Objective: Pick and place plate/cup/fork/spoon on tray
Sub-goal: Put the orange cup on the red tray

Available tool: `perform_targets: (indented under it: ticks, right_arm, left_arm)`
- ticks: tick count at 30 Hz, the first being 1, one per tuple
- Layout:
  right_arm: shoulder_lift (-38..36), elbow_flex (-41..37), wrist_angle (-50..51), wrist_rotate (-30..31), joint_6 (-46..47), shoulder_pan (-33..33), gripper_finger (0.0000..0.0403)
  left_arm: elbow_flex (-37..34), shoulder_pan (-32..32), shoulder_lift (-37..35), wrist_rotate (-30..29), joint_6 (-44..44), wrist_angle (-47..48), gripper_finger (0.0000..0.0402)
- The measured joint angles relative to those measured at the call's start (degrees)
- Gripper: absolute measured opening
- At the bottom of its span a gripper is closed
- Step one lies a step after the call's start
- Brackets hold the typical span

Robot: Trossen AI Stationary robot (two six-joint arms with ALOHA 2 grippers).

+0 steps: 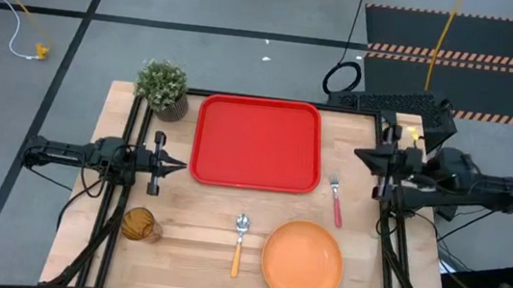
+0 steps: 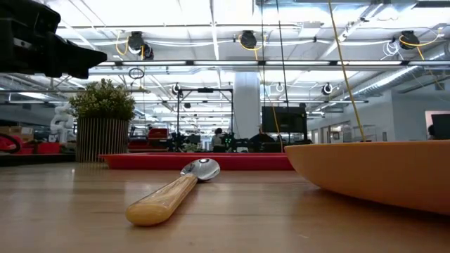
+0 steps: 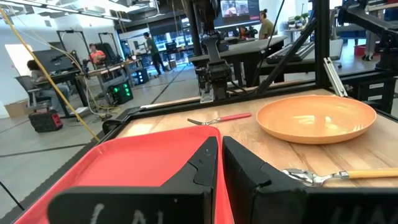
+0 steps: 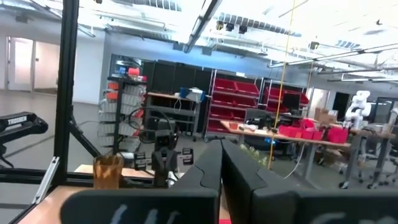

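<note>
I see potted plant (image 1: 163,87) beside empty tray (image 1: 258,143); left gripper (image 1: 177,165) closed at its edge, right gripper (image 1: 362,156) closed near fork (image 1: 335,201).

Bright overhead ceiling lights, soft shadows, blurred foreground

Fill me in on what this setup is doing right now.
Nothing is being handled yet. The left gripper waits at the table's left edge and the right gripper is moving over its right edge, both with jaws shut and empty. The red tray has nothing on it. The fork lies just right of the tray; the spoon, the orange plate and the cup sit along the table's near side.
</note>
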State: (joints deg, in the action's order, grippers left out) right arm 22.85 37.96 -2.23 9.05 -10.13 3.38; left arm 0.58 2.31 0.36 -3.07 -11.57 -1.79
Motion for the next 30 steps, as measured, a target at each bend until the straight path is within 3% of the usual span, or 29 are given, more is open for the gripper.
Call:
perform_targets:
  ticks: [7, 21, 30]
  right_arm:
    - [7.0, 11.8, 5.7, -0.1, -1.2, 0.0, 0.0000]
    - [25.3, 37.8, 28.9, -0.3, 2.4, 0.0, 0.0000]
    - [32.9, 42.2, 33.5, -3.5, 8.8, 0.0, 0.0000]
  left_arm:
    - [0.0, 0.0, 0.0, -0.1, 0.0, -1.2, 0.0028]
    - [0.0, 0.0, 0.0, 0.0, 0.7, -1.4, 0.0028]
    - [0.0, 0.0, 0.0, -0.7, 15.1, -1.6, 0.0028]
